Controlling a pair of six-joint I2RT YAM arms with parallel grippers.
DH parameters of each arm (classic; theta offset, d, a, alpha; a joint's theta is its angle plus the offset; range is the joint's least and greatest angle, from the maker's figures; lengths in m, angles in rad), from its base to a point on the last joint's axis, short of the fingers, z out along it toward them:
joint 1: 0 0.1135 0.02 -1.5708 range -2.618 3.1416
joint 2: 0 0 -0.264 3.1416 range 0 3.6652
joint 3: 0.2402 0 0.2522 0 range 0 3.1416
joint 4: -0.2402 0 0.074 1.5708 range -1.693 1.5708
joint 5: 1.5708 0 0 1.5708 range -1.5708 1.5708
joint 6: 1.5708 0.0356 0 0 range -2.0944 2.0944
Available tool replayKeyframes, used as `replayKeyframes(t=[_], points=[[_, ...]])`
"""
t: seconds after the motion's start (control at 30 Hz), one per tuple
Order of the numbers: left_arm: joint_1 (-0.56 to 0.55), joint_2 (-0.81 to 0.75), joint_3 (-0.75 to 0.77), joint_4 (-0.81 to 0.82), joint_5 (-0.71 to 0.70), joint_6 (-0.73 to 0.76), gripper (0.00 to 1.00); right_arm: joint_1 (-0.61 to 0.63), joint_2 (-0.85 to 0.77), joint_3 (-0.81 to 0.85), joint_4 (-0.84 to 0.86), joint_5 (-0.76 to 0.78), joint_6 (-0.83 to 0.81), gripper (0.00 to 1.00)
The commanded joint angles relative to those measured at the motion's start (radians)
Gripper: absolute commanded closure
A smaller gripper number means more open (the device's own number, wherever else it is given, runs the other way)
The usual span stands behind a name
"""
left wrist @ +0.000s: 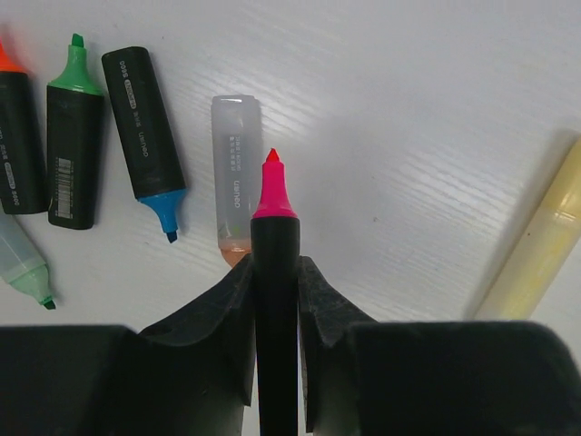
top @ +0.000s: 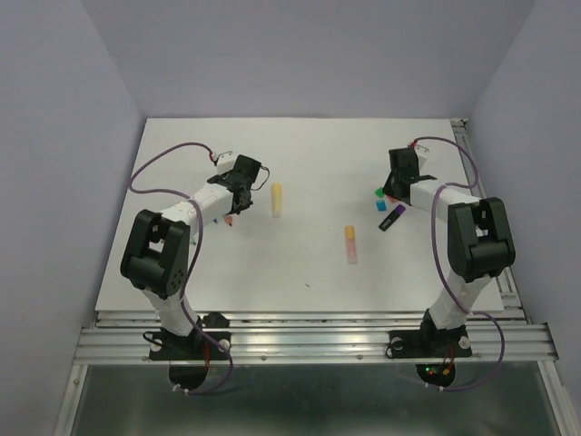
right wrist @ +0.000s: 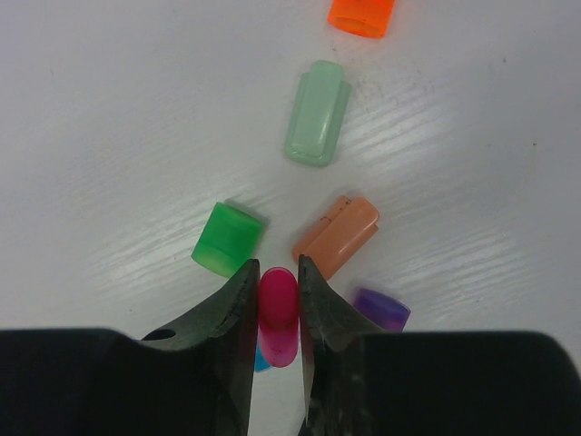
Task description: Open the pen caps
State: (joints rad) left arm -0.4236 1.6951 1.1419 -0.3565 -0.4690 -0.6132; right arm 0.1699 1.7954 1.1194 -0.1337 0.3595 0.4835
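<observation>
My left gripper is shut on a black highlighter body with a bare pink tip, held above the table; it sits at the left in the top view. My right gripper is shut on the pink cap, low over the table at the right. Loose caps lie around it: green, pale orange, mint, bright orange. A blue cap is mostly hidden under my finger.
Uncapped pens lie below my left gripper: green-tipped, blue-tipped, orange-tipped, a clear peach one, a mint one. A yellow pen, an orange pen and a black, purple-ended pen lie mid-table.
</observation>
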Motion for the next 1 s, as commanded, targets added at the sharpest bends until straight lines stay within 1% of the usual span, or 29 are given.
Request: replayKeyframes(t=[0.0, 0.03, 0.13, 0.17, 0.2, 0.27, 0.3, 0.33, 0.43, 0.47, 0.5, 0.53, 0.57, 0.63, 0.67, 0.7, 0.73, 0.77, 0.8, 0.83, 0.87, 0.93, 0.97], points=[[0.031, 0.024, 0.059, -0.033, -0.036, 0.024, 0.61, 0.000, 0.002, 0.059, -0.015, 0.027, 0.023, 0.74], [0.035, 0.029, 0.061, -0.033, -0.028, 0.026, 0.57, 0.000, 0.004, 0.059, -0.020, 0.024, 0.026, 0.71], [0.039, 0.038, 0.067, -0.030, -0.022, 0.035, 0.53, 0.000, 0.001, 0.051, -0.024, 0.027, 0.032, 0.70], [0.039, 0.035, 0.067, -0.032, -0.019, 0.039, 0.48, 0.000, -0.002, 0.048, -0.021, 0.032, 0.033, 0.69], [0.039, 0.034, 0.068, -0.032, -0.016, 0.041, 0.47, 0.000, -0.004, 0.048, -0.026, 0.038, 0.038, 0.69], [0.039, 0.026, 0.067, -0.027, -0.005, 0.050, 0.43, 0.000, -0.011, 0.051, -0.038, 0.036, 0.040, 0.64], [0.040, 0.020, 0.065, -0.024, 0.000, 0.052, 0.43, 0.000, -0.014, 0.051, -0.041, 0.033, 0.044, 0.63], [0.039, 0.017, 0.062, -0.018, 0.010, 0.058, 0.42, 0.000, -0.019, 0.051, -0.043, 0.032, 0.044, 0.61], [0.039, -0.005, 0.062, -0.007, 0.039, 0.069, 0.37, 0.002, -0.039, 0.051, -0.052, 0.027, 0.050, 0.53], [0.039, -0.011, 0.061, -0.006, 0.049, 0.070, 0.35, 0.000, -0.047, 0.051, -0.055, 0.027, 0.052, 0.50], [0.039, -0.021, 0.061, -0.004, 0.058, 0.073, 0.30, 0.000, -0.053, 0.051, -0.061, 0.026, 0.053, 0.47], [0.040, -0.028, 0.061, 0.001, 0.070, 0.079, 0.29, 0.000, -0.071, 0.051, -0.064, 0.021, 0.053, 0.41], [0.039, -0.043, 0.059, 0.013, 0.099, 0.085, 0.23, 0.002, -0.083, 0.051, -0.070, 0.015, 0.053, 0.37], [0.039, -0.058, 0.055, 0.046, 0.147, 0.110, 0.13, 0.000, -0.128, 0.045, -0.072, -0.010, 0.050, 0.32], [0.039, -0.074, 0.045, 0.062, 0.208, 0.121, 0.08, 0.000, -0.143, 0.042, -0.078, -0.016, 0.052, 0.30], [0.037, -0.081, 0.039, 0.079, 0.242, 0.131, 0.07, 0.002, -0.165, 0.034, -0.080, -0.045, 0.049, 0.25], [0.037, -0.087, 0.033, 0.099, 0.272, 0.141, 0.04, 0.000, -0.185, 0.027, -0.080, -0.060, 0.049, 0.19], [0.039, -0.094, 0.022, 0.137, 0.330, 0.159, 0.03, 0.000, -0.233, 0.017, -0.078, -0.077, 0.050, 0.06], [0.039, -0.094, 0.019, 0.151, 0.355, 0.167, 0.02, 0.002, -0.258, 0.005, -0.076, -0.091, 0.052, 0.00], [0.039, -0.094, 0.016, 0.177, 0.378, 0.174, 0.02, 0.000, -0.284, -0.025, -0.073, -0.121, 0.056, 0.00], [0.039, -0.086, 0.013, 0.188, 0.416, 0.188, 0.02, 0.002, -0.344, -0.042, -0.069, -0.135, 0.059, 0.00], [0.039, -0.072, 0.012, 0.209, 0.450, 0.197, 0.02, 0.000, -0.408, -0.085, -0.064, -0.166, 0.072, 0.00], [0.037, -0.063, 0.012, 0.220, 0.463, 0.202, 0.02, 0.000, -0.438, -0.134, -0.058, -0.177, 0.073, 0.00]])
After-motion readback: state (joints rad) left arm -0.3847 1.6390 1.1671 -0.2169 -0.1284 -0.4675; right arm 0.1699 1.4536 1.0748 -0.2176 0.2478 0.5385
